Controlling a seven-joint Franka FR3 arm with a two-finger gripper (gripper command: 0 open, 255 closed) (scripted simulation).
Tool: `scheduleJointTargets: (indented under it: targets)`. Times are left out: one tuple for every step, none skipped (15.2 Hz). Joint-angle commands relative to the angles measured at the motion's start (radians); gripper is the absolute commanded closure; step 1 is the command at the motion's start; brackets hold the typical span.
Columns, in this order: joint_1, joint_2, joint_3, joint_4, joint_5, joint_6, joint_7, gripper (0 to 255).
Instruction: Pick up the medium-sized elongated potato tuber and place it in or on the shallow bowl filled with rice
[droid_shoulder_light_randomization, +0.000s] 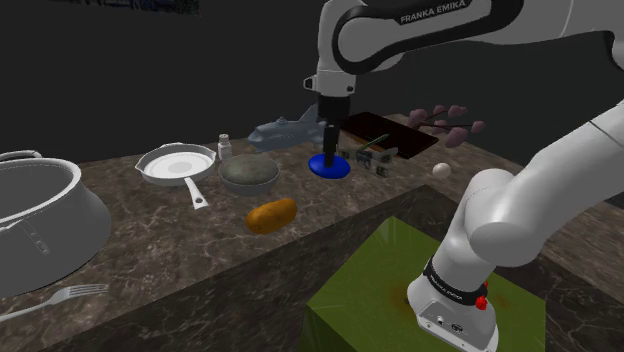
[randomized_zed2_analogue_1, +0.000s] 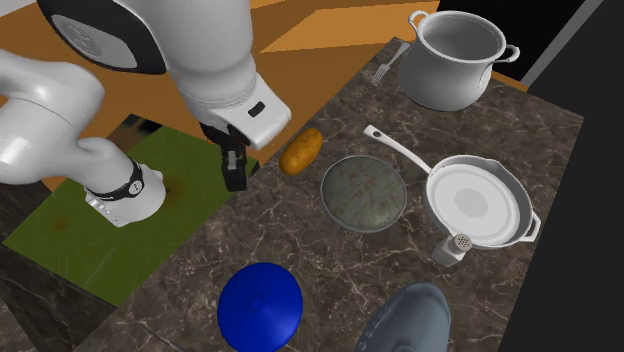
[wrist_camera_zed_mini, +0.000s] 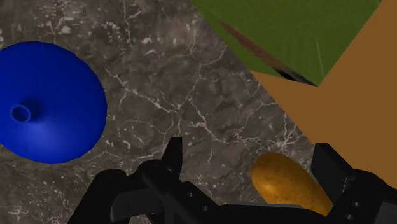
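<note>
One potato (droid_shoulder_light_randomization: 271, 215), one bowl (droid_shoulder_light_randomization: 248, 186), one frying pan (droid_shoulder_light_randomization: 177, 165), one pot (droid_shoulder_light_randomization: 40, 225), one fork (droid_shoulder_light_randomization: 60, 297), one shaker (droid_shoulder_light_randomization: 225, 147), one blue funnel (randomized_zed2_analogue_1: 260, 305).

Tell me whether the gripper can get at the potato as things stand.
Probably yes: the potato lies bare on the counter, apart from the bowl, and the open gripper hangs close by.

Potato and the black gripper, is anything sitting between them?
No. In the second exterior view, only bare marble counter lies between the gripper and the potato.
</note>
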Motion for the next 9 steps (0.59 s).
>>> scheduleJointTargets:
  targets:
    - [0.035, 0.054, 0.007, 0.003, -0.005, 0.060, -0.085, 0]
    - [0.051, 0.081, 0.012, 0.005, -0.006, 0.089, -0.123, 0]
    - [0.067, 0.107, 0.018, 0.007, -0.008, 0.117, -0.161, 0]
    - [0.084, 0.132, 0.024, 0.009, -0.010, 0.144, -0.199, 0]
    - [0.099, 0.157, 0.031, 0.011, -0.012, 0.172, -0.236, 0]
    - [0.114, 0.181, 0.038, 0.013, -0.014, 0.199, -0.273, 0]
    - [0.130, 0.205, 0.045, 0.014, -0.017, 0.226, -0.309, 0]
    - [0.144, 0.228, 0.053, 0.016, -0.019, 0.252, -0.345, 0]
    - [0.159, 0.250, 0.062, 0.016, -0.022, 0.279, -0.380, 0]
